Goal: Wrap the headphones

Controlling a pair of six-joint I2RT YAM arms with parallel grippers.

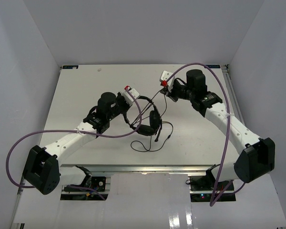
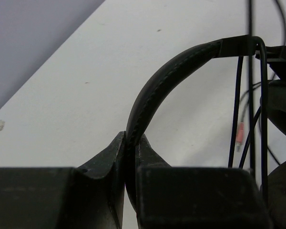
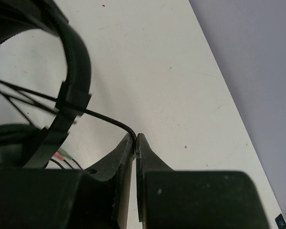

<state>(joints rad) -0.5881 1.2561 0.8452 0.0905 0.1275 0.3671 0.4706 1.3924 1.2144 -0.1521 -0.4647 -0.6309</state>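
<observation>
Left gripper [image 2: 131, 143] is pinching the headphones' [image 1: 148, 128] headband [image 2: 155, 88]; ear cups [image 2: 282, 107] are running off frame. Right gripper [image 3: 135, 139] is pinching the cord [image 3: 107, 118], plug tips [image 3: 63, 154] showing only blurred.

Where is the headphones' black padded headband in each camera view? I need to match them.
Top external: black padded headband, a thin arc just above mid-picture.
Left wrist: headband arcs from the left hand, bottom centre, to top right.
Right wrist: headband curves down the upper left.
Shared landmark: thin dark cord, in all three.
</observation>
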